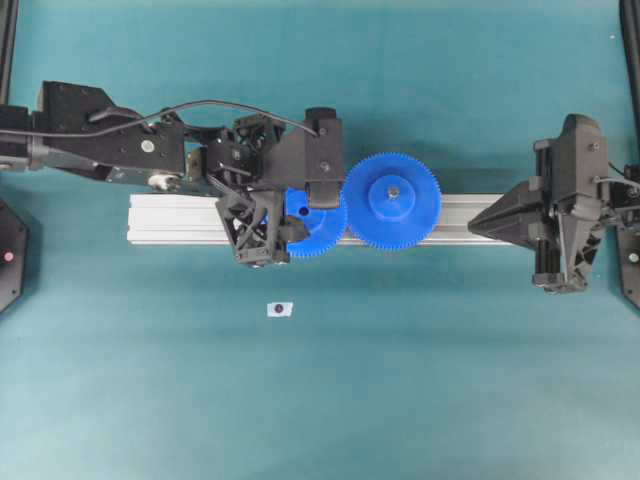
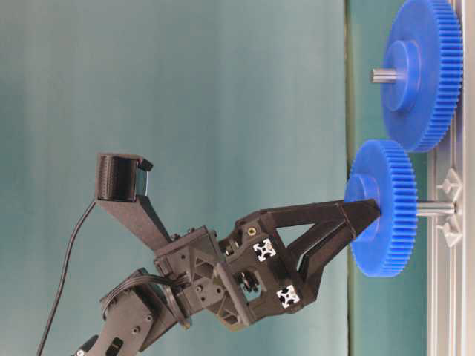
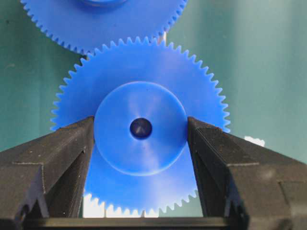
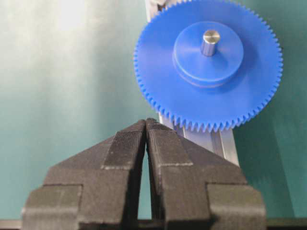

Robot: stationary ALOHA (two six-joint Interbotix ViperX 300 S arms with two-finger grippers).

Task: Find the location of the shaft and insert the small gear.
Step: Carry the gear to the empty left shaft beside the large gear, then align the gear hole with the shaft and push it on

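Small gear [image 1: 316,228] half under left tool [image 1: 262,226]; shaft [image 2: 434,208] mostly hidden behind it.

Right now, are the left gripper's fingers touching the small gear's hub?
Touching. In the left wrist view both fingers of the left gripper press against opposite sides of the small gear at its raised hub, with no gap showing on either side.

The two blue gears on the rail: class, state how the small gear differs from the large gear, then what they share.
Size: the small gear is narrower than the large gear.
Grip: the left pincer clamps the small gear's hub; nothing touches the large gear.
Hub: a metal pin sticks out of the large gear's hub; the small gear's centre hole looks dark.
Shared: blue, toothed, raised round hub.
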